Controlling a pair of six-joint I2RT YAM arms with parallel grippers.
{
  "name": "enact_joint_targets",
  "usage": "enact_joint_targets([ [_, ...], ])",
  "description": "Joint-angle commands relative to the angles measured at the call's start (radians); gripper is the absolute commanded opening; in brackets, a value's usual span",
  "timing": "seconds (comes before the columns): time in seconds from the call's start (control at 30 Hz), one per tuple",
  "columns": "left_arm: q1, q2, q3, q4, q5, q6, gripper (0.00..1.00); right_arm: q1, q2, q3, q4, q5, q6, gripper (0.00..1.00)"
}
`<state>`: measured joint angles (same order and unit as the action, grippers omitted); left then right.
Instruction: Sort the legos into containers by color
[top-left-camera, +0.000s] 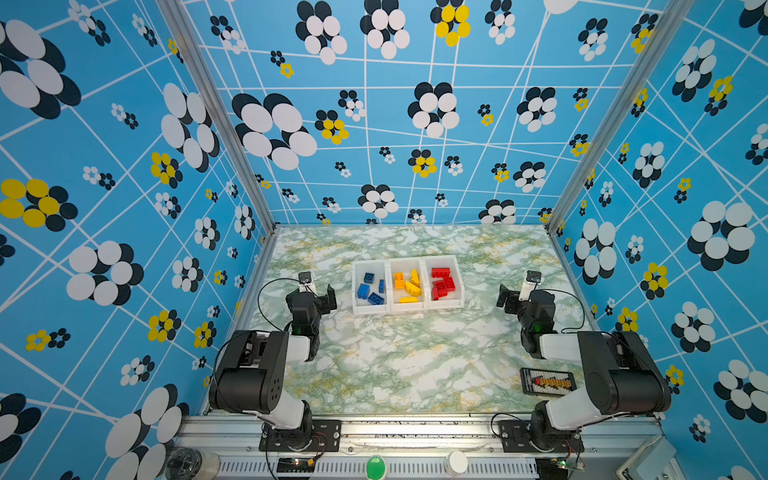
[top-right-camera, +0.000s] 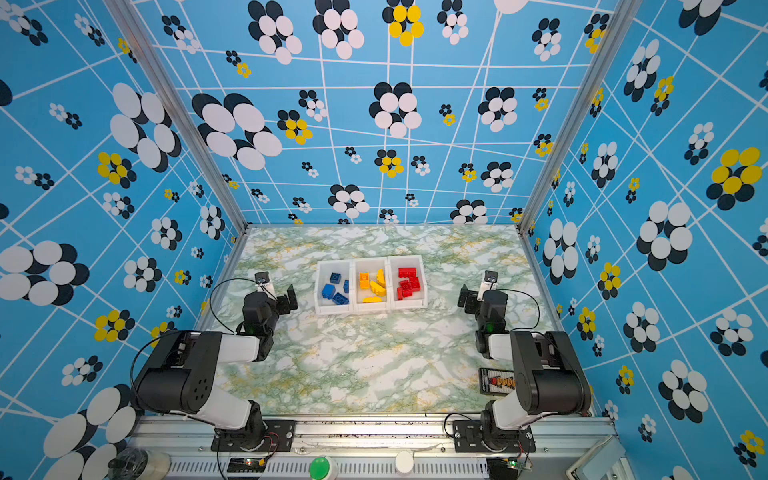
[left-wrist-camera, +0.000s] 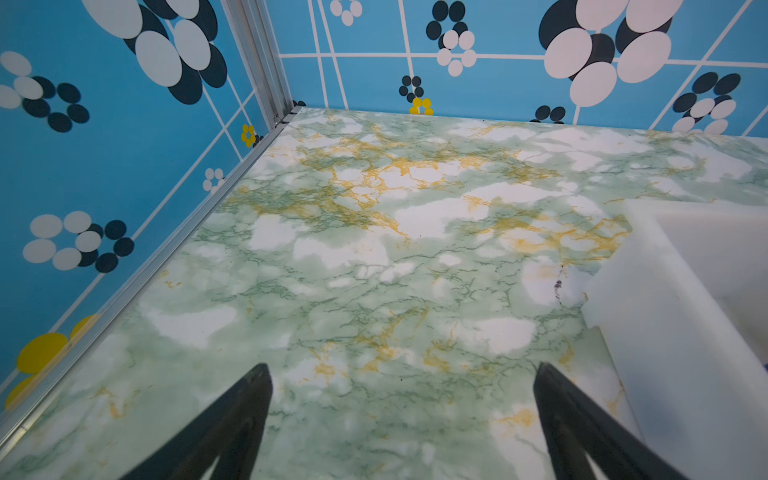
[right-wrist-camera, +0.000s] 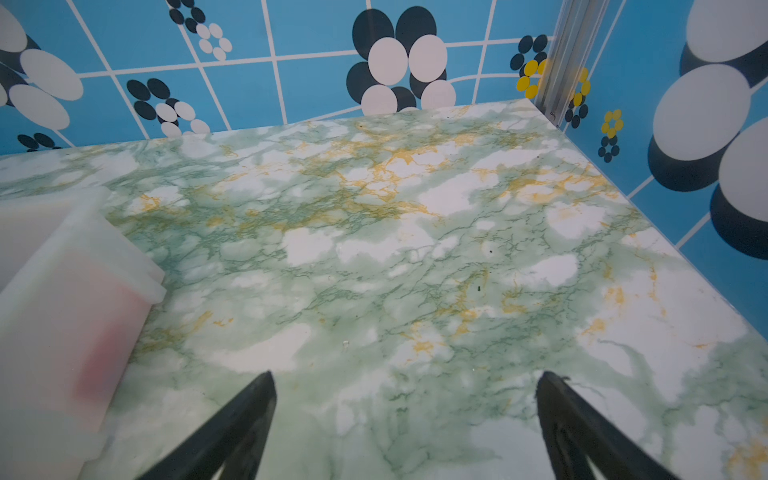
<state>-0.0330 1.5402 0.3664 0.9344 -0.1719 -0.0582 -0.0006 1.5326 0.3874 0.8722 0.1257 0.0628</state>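
Note:
Three white containers stand joined in a row at mid-table in both top views. The left one holds blue legos, the middle one yellow legos, the right one red legos. No brick shows on the bare tabletop. My left gripper hovers open just left of the row, nothing between its fingers. In the left wrist view the left gripper is over bare marble beside a container wall. My right gripper hangs open and empty right of the row. Its wrist view shows the right gripper and a reddish container wall.
A black flat tray with small beads lies near the front right, partly under the right arm. Blue patterned walls and aluminium posts enclose the marble-patterned table. A green-capped jar stands at the front rail.

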Motion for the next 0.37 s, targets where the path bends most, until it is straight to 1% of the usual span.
enact_joint_targets([
  [0.0, -0.001, 0.006, -0.011, 0.035, 0.012, 0.016, 0.99, -0.001, 0.004, -0.003, 0.019, 0.012, -0.007, 0.99],
  [0.13, -0.004, 0.006, -0.011, 0.032, 0.003, 0.018, 0.99, -0.002, 0.007, 0.006, 0.006, -0.021, -0.022, 0.99],
  [0.33, -0.004, 0.008, -0.009, 0.032, 0.002, 0.02, 0.99, -0.002, 0.006, 0.004, 0.005, -0.021, -0.022, 0.99],
])
